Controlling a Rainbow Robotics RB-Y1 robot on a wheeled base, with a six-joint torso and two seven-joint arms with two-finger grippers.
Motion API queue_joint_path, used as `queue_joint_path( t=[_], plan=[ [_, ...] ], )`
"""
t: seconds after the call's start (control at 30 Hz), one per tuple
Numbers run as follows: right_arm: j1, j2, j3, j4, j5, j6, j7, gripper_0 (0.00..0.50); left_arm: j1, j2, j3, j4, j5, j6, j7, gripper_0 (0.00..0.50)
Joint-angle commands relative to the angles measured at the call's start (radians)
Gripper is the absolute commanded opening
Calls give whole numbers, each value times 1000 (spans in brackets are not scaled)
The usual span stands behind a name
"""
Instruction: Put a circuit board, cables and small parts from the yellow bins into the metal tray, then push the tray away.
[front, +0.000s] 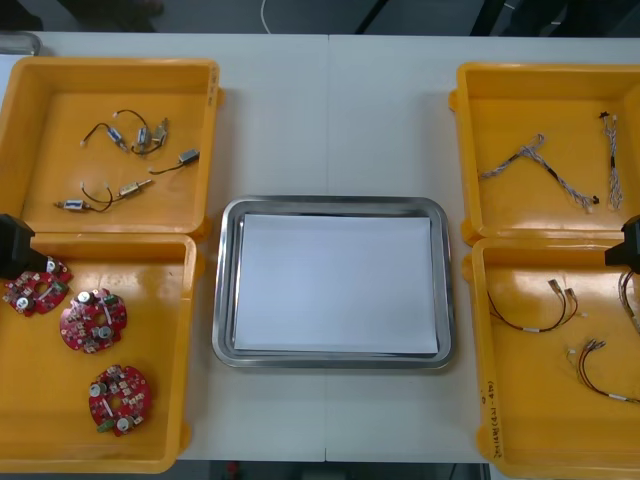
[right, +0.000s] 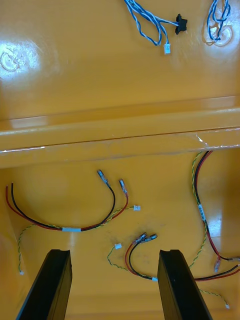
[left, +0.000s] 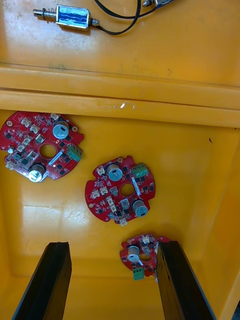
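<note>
While the left jaws gape empty above circuit boards (front: 92, 325) at the metal tray's (front: 228, 300) eight o'clock, right jaws above cables, flat boards could skid when pinched.

The light table (front: 270, 120) has a thin seam (front: 328, 120) running down its middle. Beyond its far edge, a white cord (front: 264, 14) lies on the dark floor (front: 420, 15)

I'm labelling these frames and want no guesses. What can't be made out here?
Left wrist view: one circuit board is partly behind a finger of the open left pincer.
Front view: a red and yellow cable runs off the edge.
Right wrist view: past the open right pincer, a blue and white cable is cut off.
</note>
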Motion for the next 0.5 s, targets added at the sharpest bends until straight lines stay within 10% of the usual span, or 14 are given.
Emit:
queue_joint_path(
  t=[0.03,0.5],
  plan=[
    [11,-34,-33,-10,1,3,13,500,16,43,32,-30,8,6,-101,500],
    [11,-34,-33,-10,1,3,13,500,16,43,32,-30,8,6,-101,500]
  ],
)
